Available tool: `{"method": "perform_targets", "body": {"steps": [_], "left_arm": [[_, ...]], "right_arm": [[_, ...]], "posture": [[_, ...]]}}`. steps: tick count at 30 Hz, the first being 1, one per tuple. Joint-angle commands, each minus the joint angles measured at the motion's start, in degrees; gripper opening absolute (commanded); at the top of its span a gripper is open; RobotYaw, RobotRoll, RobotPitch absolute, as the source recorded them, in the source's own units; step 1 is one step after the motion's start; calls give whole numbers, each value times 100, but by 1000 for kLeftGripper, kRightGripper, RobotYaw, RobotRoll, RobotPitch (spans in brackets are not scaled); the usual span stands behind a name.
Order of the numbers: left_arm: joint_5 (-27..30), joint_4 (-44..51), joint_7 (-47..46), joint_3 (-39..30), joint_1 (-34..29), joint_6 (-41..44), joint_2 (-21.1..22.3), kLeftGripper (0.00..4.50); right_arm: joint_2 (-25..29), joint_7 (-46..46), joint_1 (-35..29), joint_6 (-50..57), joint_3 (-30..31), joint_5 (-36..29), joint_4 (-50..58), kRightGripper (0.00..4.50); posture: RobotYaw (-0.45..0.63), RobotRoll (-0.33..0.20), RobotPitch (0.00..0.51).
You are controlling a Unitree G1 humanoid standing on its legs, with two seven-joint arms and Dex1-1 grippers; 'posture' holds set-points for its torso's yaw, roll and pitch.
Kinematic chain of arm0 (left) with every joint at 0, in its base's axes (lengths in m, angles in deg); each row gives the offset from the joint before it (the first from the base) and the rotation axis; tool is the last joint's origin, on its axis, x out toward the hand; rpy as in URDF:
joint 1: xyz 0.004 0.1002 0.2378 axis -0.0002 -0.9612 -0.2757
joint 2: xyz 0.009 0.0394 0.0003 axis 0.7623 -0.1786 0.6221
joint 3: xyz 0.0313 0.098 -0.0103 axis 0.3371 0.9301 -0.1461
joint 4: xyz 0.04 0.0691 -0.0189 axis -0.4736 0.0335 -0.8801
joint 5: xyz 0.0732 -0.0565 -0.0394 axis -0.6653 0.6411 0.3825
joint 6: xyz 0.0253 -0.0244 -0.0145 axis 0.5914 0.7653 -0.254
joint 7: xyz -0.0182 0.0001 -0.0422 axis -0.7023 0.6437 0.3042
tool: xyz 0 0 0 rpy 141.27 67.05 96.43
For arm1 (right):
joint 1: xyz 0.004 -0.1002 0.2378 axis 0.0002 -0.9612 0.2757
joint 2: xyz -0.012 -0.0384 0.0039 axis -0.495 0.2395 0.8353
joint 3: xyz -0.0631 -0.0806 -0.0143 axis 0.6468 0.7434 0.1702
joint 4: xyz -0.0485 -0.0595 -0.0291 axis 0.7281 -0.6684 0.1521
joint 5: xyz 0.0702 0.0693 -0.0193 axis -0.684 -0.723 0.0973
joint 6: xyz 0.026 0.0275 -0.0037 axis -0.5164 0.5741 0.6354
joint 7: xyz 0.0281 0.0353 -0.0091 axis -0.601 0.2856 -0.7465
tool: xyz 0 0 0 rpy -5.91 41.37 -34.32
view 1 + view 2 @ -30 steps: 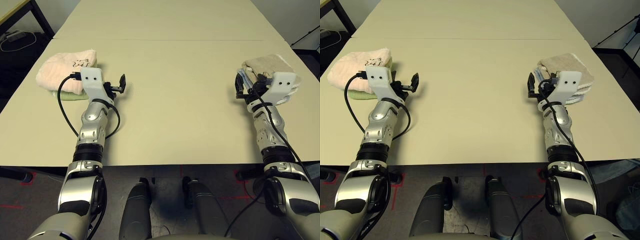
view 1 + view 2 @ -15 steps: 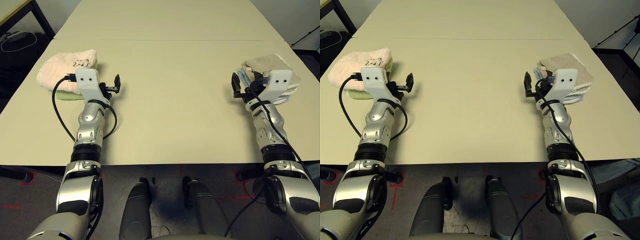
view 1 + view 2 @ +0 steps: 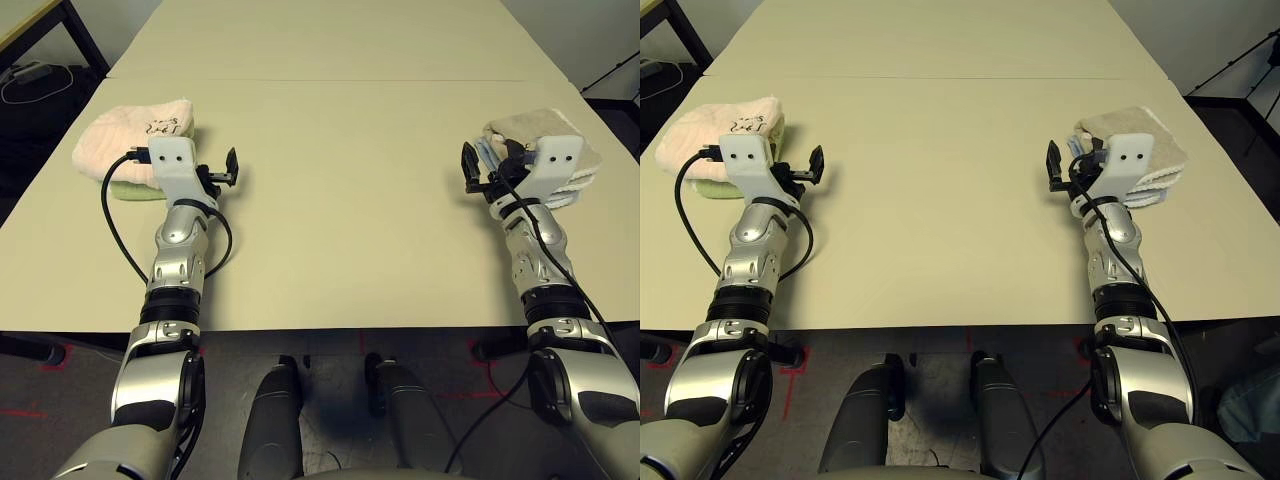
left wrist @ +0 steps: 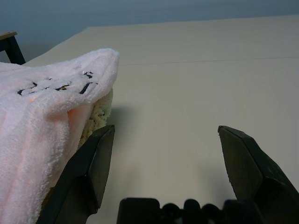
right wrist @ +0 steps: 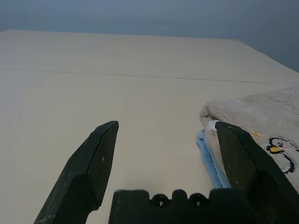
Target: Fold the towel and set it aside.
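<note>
The towel [image 3: 135, 132] is pale pink and lies folded at the table's left, on top of a light green towel [image 3: 133, 190]; a dark embroidered mark shows on its top [image 4: 51, 86]. My left gripper [image 3: 223, 174] hovers just to the right of it, open and holding nothing, and its left finger [image 4: 86, 172] stands close beside the towel's folded edge. At the table's right, my right gripper [image 3: 482, 170] is open and holds nothing, just left of a pile of towels.
The right pile has a beige towel [image 3: 535, 128] with a small penguin mark [image 5: 280, 149] on top, over blue [image 5: 210, 156] and white ones. The wide cream table [image 3: 350, 170] stretches between my arms, with a seam across its far part.
Both wrists have shifted slightly to the left. The towels have not moved, and both grippers have stayed open.
</note>
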Motion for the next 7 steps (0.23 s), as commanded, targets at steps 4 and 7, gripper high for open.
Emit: {"method": "perform_targets", "body": {"steps": [4,7], "left_arm": [[-3,-77,-1,-25,-28,-39,20,4463],[0,-76,-4,-26,-20,-34,17,4463]], "right_arm": [[64,-11,33,-35,11,7,-122,4500],[61,-9,44,-35,12,8,-130,4500]], "posture": [[-22,0,156],[-20,0,157]]}}
